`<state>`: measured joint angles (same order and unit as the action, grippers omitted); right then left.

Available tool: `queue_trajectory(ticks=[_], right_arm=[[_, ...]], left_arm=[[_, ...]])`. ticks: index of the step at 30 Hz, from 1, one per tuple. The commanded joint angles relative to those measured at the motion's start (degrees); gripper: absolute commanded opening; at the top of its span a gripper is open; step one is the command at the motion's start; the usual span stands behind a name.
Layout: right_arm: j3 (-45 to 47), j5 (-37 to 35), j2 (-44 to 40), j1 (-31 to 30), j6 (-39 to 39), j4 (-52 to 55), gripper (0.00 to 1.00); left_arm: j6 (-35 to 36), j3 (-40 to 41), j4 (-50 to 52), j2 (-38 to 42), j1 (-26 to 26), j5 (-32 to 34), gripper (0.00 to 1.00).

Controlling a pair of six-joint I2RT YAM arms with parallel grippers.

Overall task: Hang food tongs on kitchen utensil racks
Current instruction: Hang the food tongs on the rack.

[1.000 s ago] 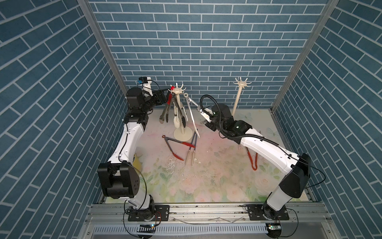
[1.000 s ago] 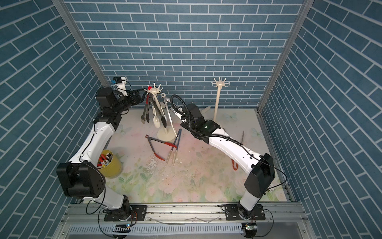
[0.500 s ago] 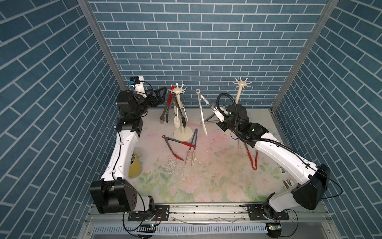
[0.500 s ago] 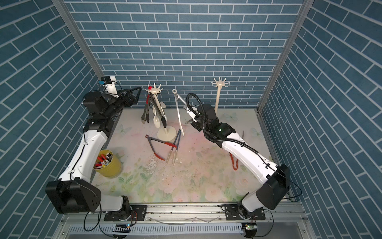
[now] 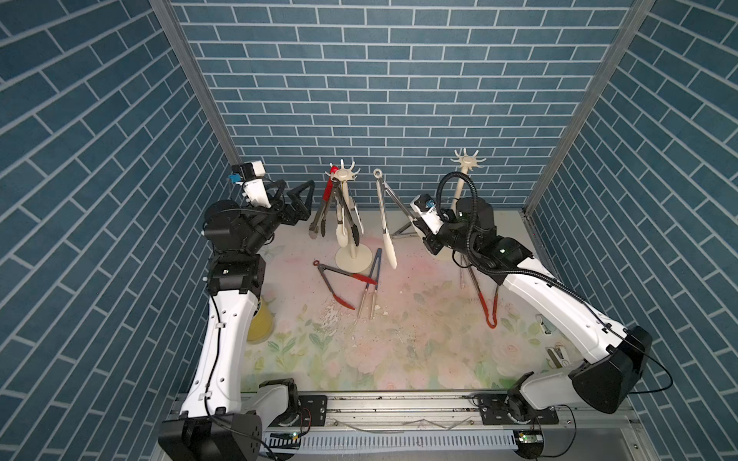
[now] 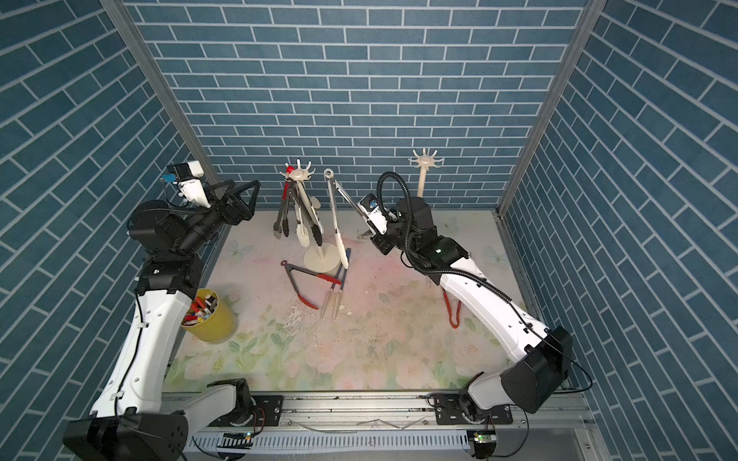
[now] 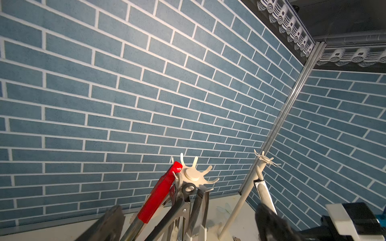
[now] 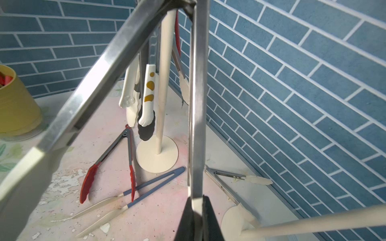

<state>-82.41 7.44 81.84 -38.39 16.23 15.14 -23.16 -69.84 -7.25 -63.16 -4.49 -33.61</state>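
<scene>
My right gripper [image 5: 415, 219] [image 6: 369, 221] [image 8: 194, 208] is shut on the white tip of one arm of metal food tongs [image 5: 383, 207] [image 8: 196, 104]. They hang in the air between the two racks, ring end up, the other arm dangling. The left rack [image 5: 342, 174] [image 7: 193, 174] carries several hanging tongs, one with a red handle [image 7: 160, 194]. The right rack [image 5: 465, 160] [image 7: 264, 158] has bare hooks. My left gripper [image 5: 293, 195] [image 7: 189, 208] is open and holds nothing, just left of the left rack.
Red-tipped tongs [image 5: 339, 279] and blue-handled tongs [image 5: 371, 279] lie crossed in front of the left rack's base [image 5: 353, 257]. Red tongs [image 5: 489, 307] lie beside the right arm, white-tipped ones [image 8: 225, 177] by the back wall. A yellow cup [image 6: 207, 319] stands at the left.
My right gripper carried its tongs from beside the left rack to the right and higher. My left gripper drew back slightly from the rack and opened fully.
</scene>
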Motion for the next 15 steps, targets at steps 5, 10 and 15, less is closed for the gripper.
queue_trajectory(ticks=[5, 10, 15], right_arm=[[-2.6, 10.3, 1.3, 0.9, -4.6, -3.0, 0.00], [-4.7, 12.6, 3.9, 1.2, -5.5, -2.0, 0.00], [-6.5, 14.2, 6.3, 1.3, -6.2, -1.8, 0.00]], left_arm=[[1.5, 5.8, 0.9, 5.6, -0.3, -2.2, 0.99], [1.2, 9.3, 1.0, 8.4, -0.3, -3.1, 0.99], [1.7, 11.7, 1.9, 10.4, -0.3, -3.6, 0.99]])
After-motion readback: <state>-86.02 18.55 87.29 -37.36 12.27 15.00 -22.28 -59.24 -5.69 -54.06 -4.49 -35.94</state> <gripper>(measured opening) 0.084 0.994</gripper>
